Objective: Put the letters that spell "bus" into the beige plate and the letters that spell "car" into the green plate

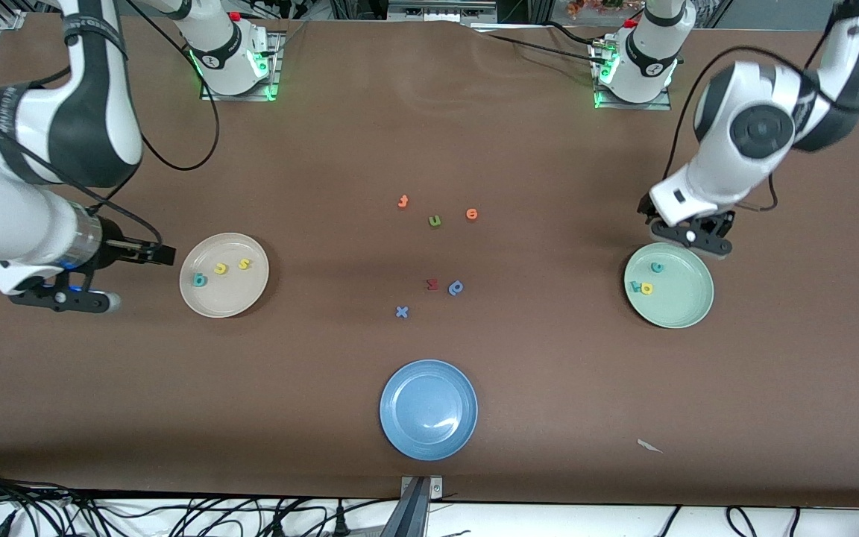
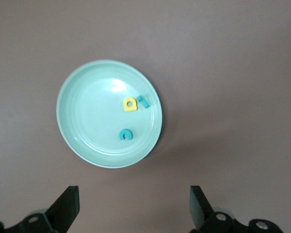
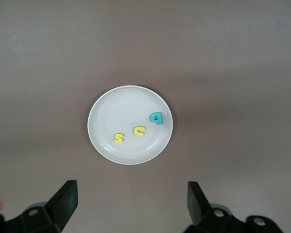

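Note:
The beige plate (image 1: 232,298) lies toward the right arm's end of the table. In it are a teal b (image 1: 199,280), a yellow u (image 1: 221,268) and a yellow s (image 1: 244,263). The right wrist view shows the same plate (image 3: 116,107) with the b (image 3: 156,117), u (image 3: 139,130) and s (image 3: 118,138). My right gripper (image 1: 64,300) (image 3: 131,206) hangs open and empty over bare table beside that plate. The green plate (image 1: 679,306) (image 2: 87,121) holds a teal c (image 1: 656,266) (image 2: 125,134), a yellow a (image 1: 646,288) (image 2: 130,104) and a teal r (image 1: 634,285) (image 2: 143,101). My left gripper (image 1: 690,237) (image 2: 134,208) hangs open and empty by that plate's rim.
A blue plate (image 1: 428,409) sits near the front camera, mid-table. Loose letters lie in the middle: an orange t (image 1: 403,201), an olive u (image 1: 435,221), an orange o (image 1: 472,214), a red letter (image 1: 432,284), a blue p (image 1: 456,287) and a blue x (image 1: 401,312).

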Controlling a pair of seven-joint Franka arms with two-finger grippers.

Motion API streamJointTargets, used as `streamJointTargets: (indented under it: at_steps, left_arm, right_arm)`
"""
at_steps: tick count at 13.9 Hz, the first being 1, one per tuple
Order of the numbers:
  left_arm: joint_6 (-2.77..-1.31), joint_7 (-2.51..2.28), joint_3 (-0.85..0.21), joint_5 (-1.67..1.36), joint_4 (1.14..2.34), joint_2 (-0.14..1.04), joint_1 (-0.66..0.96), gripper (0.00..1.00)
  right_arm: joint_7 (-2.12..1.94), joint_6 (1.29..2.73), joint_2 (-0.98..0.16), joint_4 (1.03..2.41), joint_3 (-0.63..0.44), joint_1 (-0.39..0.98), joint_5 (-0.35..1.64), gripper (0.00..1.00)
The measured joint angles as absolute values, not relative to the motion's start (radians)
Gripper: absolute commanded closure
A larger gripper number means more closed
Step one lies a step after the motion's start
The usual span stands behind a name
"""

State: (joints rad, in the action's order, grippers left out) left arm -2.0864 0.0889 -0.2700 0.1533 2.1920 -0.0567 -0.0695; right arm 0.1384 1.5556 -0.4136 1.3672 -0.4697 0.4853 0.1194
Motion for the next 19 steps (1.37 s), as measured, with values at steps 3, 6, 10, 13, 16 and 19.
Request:
streamJointTargets:
  at_steps: [3,6,10,13,16,19]
  left_arm:
    - [-1.819,0.092,-0.262,0.099,2.022,-0.167,-0.069,0.00]
    - [-1.661,0.093,-0.156,0.057,1.856,-0.177,-0.056,0.00]
    - [-1.579,0.115,-0.006,-0.007,1.769,-0.165,-0.024,0.00]
    - [-1.524,0.102,0.005,-0.007,1.720,-0.130,0.033,0.00]
    - [-1.469,0.102,0.073,-0.007,1.597,-0.032,0.091,0.00]
    - [-1.442,0.102,0.129,-0.007,1.540,0.014,0.156,0.00]
  right_arm:
    - [0.135,1.541,-0.409,1.342,-0.470,0.487,0.126,0.00]
    - [0.108,1.539,-0.408,1.341,-0.468,0.488,0.126,0.00]
    - [0.102,1.538,-0.408,1.341,-0.468,0.487,0.126,0.00]
    - [0.102,1.538,-0.408,1.341,-0.466,0.486,0.125,0.00]
    - [0.100,1.540,-0.404,1.341,-0.356,0.385,0.101,0.00]
    - [0.100,1.554,-0.384,1.341,-0.119,0.201,-0.015,0.00]
